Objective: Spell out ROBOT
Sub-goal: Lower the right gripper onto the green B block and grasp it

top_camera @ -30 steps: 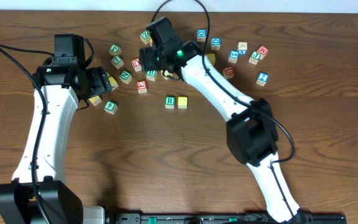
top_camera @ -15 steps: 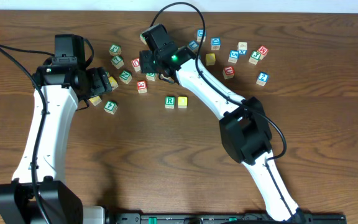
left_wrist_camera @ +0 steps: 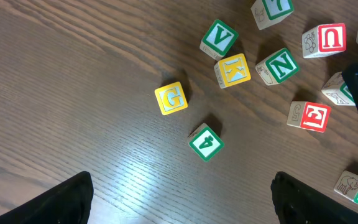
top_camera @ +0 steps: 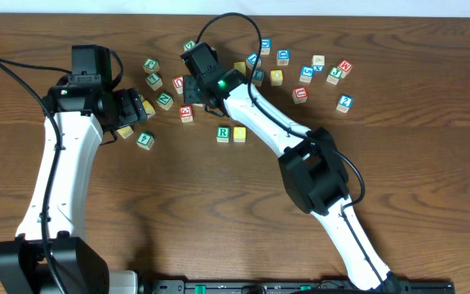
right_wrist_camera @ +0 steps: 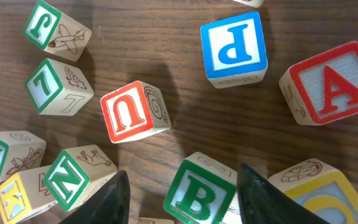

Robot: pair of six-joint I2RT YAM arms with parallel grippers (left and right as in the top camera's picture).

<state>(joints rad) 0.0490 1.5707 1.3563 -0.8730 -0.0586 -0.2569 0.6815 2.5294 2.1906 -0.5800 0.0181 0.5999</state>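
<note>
Two of the five cubes stood in the row: the green-bordered R (top_camera: 223,133) and a yellow cube (top_camera: 239,133) touching it. The yellow cube's letter was not legible from overhead. Neither cube had shifted over the last second.

The left gripper (left_wrist_camera: 182,183) had also held its place. Its fingers were spread wide and empty.

One thing had changed. The right gripper (right_wrist_camera: 184,174) had lowered toward the loose pile and hung over the pile's left end. Its fingers were parted and released. The green-bordered B (right_wrist_camera: 199,194) sat on the table between them, not yet grasped.

B is the third letter, so the pick for the third position appeared to be starting. That would leave a second yellow cube and the T to be fetched.

Count, right wrist view:
- Green-lettered faces: five (J, 7, V, N, B).
- Red-lettered cubes: two, the U (right_wrist_camera: 131,113) and the A (right_wrist_camera: 331,84).
- Blue: one, the P (right_wrist_camera: 234,46).
- Yellow: two, the K (right_wrist_camera: 17,196) and one at the lower right.

From overhead, two loose yellow cubes (top_camera: 277,77) lay among the blue cubes. The T could not be picked out.
</note>
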